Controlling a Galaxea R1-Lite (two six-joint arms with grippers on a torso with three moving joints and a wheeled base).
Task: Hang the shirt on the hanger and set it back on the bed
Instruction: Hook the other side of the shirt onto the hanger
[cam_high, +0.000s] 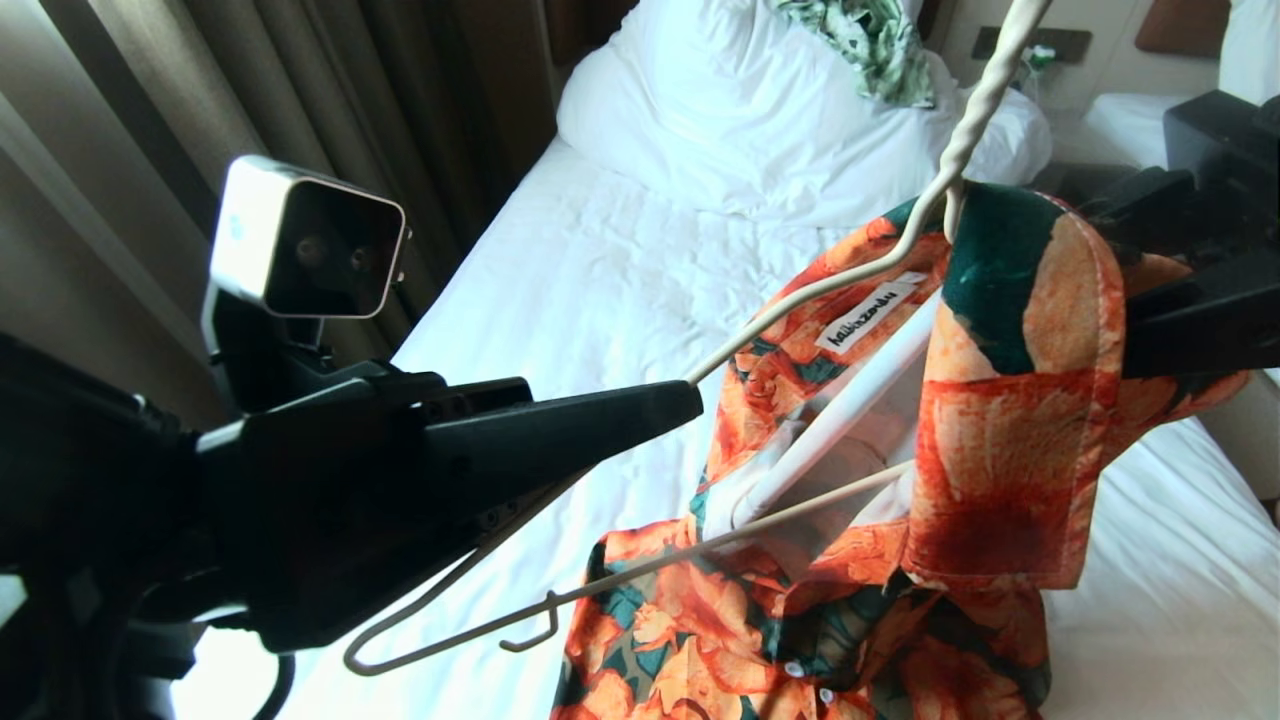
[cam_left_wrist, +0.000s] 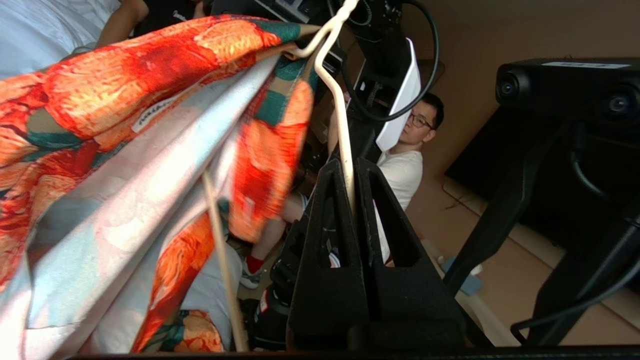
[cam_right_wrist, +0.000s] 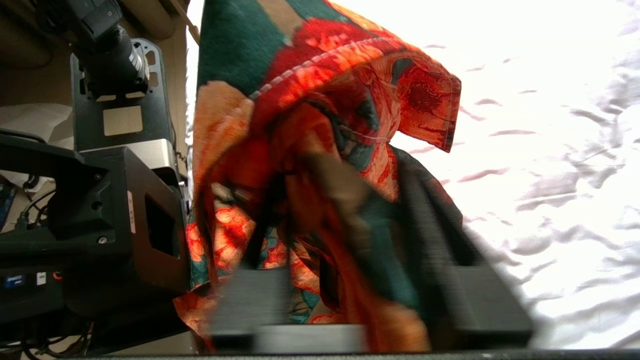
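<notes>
L gripper (cam_left_wrist: 350, 200) clamping stiff thin hanger (cam_high: 800, 290) wire; R gripper (cam_right_wrist: 345, 225) closing round limp, slippery shirt (cam_high: 1010, 420) shoulder—grabbing fabric by collar/shoulder seam looking best.

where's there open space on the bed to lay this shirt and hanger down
Bare sheet lies on the bed between the curtain side and the shirt, below the duvet. Crowded: the head end holds the duvet and a leaf-print garment; the left gripper, hanger and shirt fill the near side.

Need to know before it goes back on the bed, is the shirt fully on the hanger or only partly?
Partly. One shoulder of the shirt drapes over the hanger; the hanger's other end sticks out bare.
</notes>
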